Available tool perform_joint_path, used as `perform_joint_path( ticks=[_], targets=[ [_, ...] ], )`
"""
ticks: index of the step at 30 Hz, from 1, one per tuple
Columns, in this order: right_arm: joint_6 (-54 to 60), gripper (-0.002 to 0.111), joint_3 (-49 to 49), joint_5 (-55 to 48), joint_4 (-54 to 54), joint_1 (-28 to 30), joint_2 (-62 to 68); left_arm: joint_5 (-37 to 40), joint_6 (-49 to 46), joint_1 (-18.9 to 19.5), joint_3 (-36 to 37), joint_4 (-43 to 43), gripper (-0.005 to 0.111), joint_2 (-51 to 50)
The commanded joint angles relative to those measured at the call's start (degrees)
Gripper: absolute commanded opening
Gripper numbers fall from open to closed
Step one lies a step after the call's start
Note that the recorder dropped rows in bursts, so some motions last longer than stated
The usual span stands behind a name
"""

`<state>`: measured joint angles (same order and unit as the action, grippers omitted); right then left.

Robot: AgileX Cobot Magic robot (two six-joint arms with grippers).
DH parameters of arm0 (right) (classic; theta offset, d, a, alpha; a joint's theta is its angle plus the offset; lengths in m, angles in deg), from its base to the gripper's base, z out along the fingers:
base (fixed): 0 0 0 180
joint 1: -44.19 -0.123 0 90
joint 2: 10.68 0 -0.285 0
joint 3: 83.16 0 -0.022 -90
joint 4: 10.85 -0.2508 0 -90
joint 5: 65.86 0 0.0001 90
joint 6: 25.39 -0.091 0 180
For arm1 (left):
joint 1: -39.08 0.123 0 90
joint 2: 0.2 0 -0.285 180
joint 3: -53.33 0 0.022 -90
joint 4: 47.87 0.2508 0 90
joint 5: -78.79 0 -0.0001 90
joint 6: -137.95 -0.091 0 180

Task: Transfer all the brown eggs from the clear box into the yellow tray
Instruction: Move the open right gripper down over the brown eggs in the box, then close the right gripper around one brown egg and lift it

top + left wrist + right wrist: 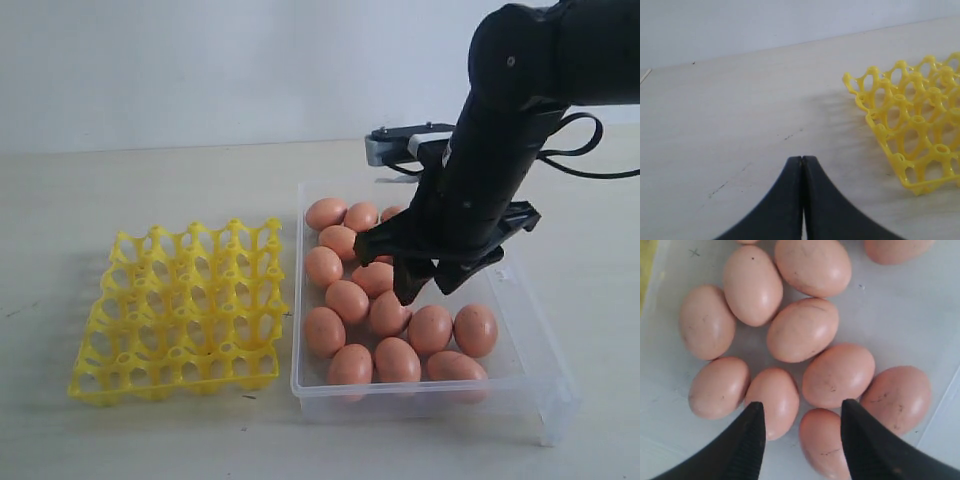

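Over a dozen smooth, oval, orange-brown eggs with faint dark speckles lie on their sides in the shallow, rectangular box of transparent plastic. They are bunched toward its left and front, many touching their neighbours. Their long axes lie flat on the box floor and share no heading: several along the left side run front to back, while one near the front right lies crosswise. Just left of the box, apart from it, sits the bright yellow, square plastic egg tray, a glossy lattice of open cups with raised pegs at the crossings, squared to the box. Both rest on a pale, matte, wood-grained table. The black right gripper hangs tilted over the middle of the box with its tapered fingers spread apart, pinching nothing; in its wrist view the tips frame the ends of two eggs, and contact cannot be judged. The left gripper has its curved black fingers pressed together over bare table, beside a corner of the tray.
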<state>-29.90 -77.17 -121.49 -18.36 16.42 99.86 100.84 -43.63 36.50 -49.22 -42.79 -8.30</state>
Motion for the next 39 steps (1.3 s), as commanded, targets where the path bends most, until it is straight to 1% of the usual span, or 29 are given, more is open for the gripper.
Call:
perform_joint_path(
  ticks=[1, 7, 14, 25, 29, 34, 39],
  targets=[
    [-2.22, 0.046, -0.58, -0.01, 0.87, -0.22, 2.44, -0.35, 0.32, -0.28, -0.23, -0.10, 0.000, 0.32],
    [-3.21, 0.046, -0.58, 2.72, -0.05, -0.22, 5.29, -0.35, 0.32, -0.28, -0.23, -0.10, 0.000, 0.32],
    [-3.21, 0.046, -0.69, 3.28, 0.05, -0.09, 7.96, -0.35, 0.32, -0.28, -0.23, -0.10, 0.000, 0.32],
    [-3.73, 0.046, -0.69, -0.29, 1.37, 3.01, 7.96, -0.35, 0.32, -0.28, -0.23, -0.10, 0.000, 0.32],
    [-3.73, 0.046, -0.69, 0.09, 0.99, 3.28, 7.96, -0.35, 0.32, -0.28, -0.23, -0.10, 0.000, 0.32],
    [-3.73, 0.046, -0.69, 3.03, 0.35, 3.60, 8.30, -0.35, 0.32, -0.28, -0.23, -0.10, 0.000, 0.32],
    [-3.73, 0.046, -0.69, 2.52, 0.09, 4.79, 9.78, -0.35, 0.32, -0.28, -0.23, -0.10, 0.000, 0.32]
  ],
)
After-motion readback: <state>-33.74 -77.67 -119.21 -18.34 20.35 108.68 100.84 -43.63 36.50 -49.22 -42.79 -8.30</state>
